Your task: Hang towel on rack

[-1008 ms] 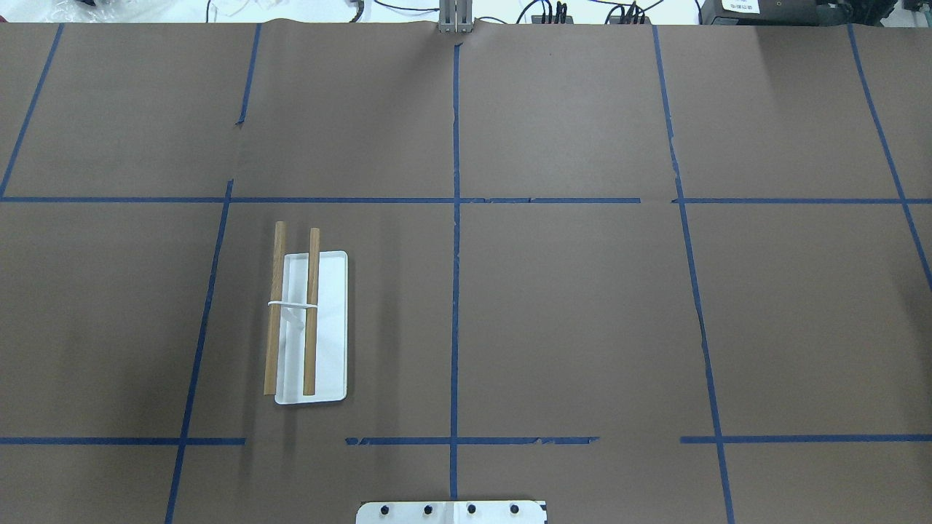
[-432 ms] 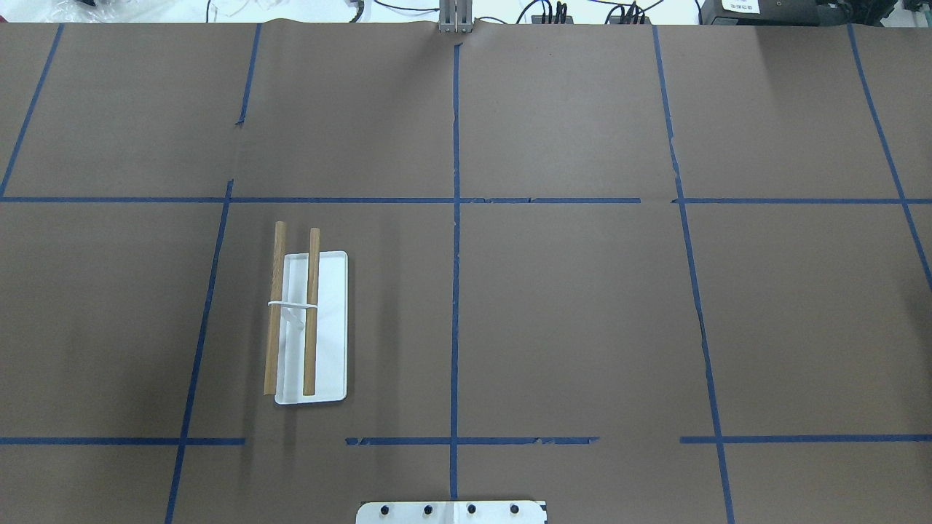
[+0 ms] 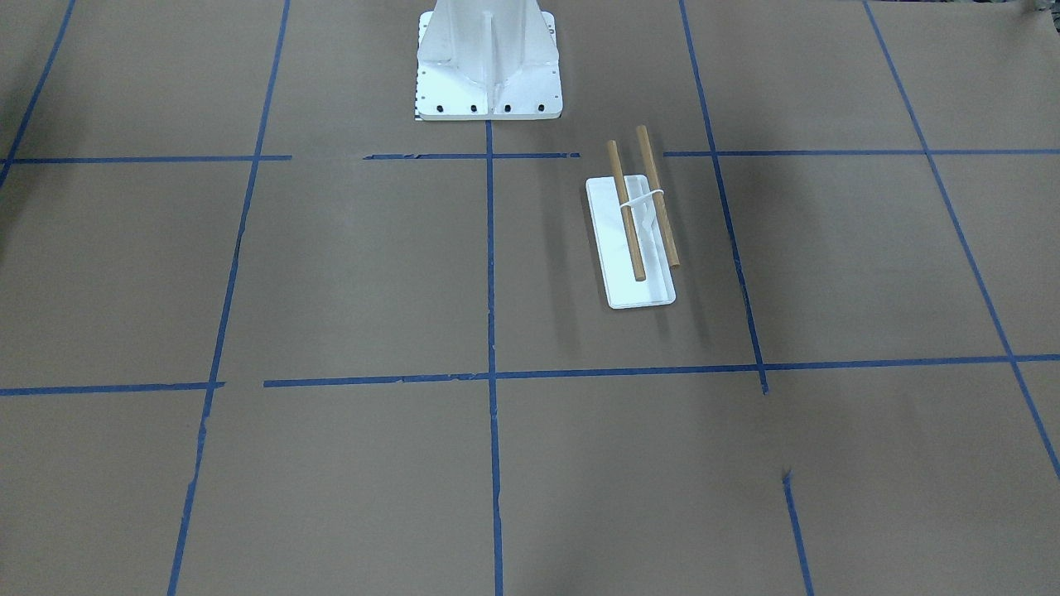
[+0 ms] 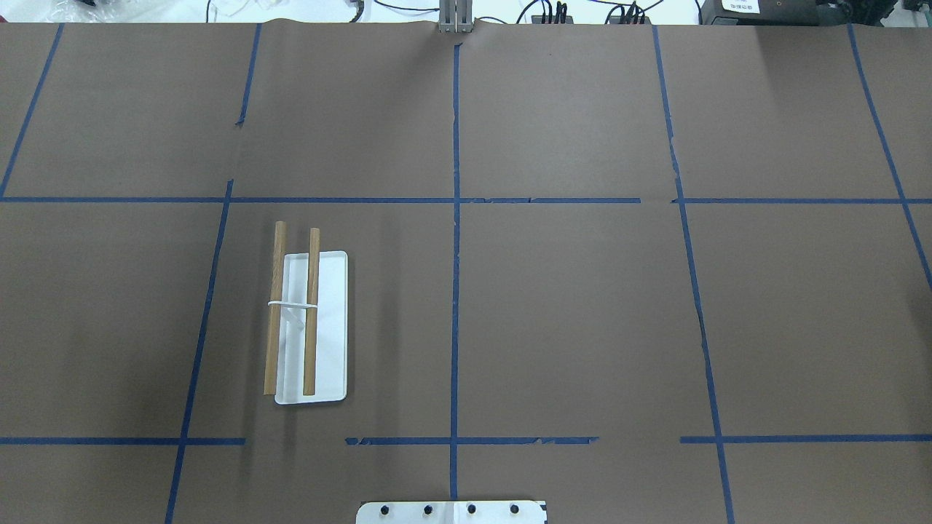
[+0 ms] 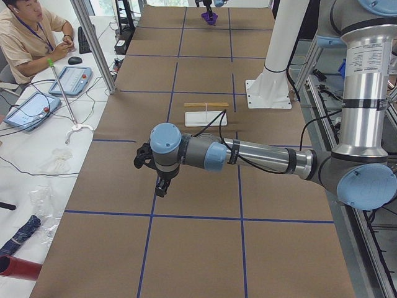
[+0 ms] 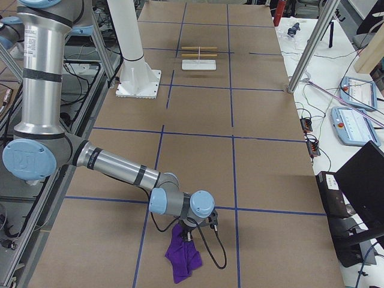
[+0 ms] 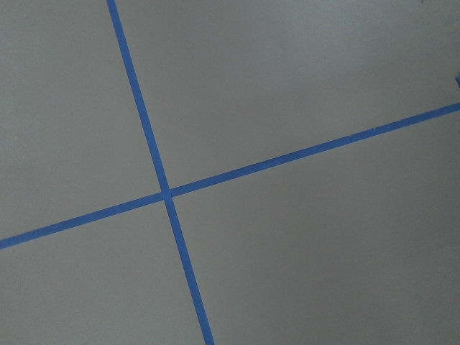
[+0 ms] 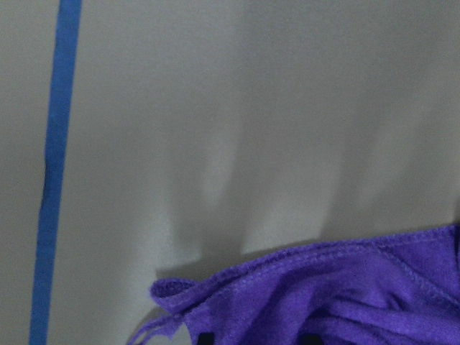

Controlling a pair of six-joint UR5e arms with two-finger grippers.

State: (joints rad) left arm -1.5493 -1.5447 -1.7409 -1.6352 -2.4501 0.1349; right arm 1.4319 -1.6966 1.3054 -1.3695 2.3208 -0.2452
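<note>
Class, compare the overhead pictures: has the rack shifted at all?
No. The rack stays put, equally close to the blue tape line beside it.

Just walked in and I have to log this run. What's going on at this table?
The robot is set to hang a towel on a rack. The purple towel lies bunched beneath the right pincer near the right end of the table. It isn't gripped yet; the pincer is still closing on it. The white-and-wood rack stands bare on the robot's left side, far from the towel. The left pincer hovers above the table, carrying nothing.
</note>
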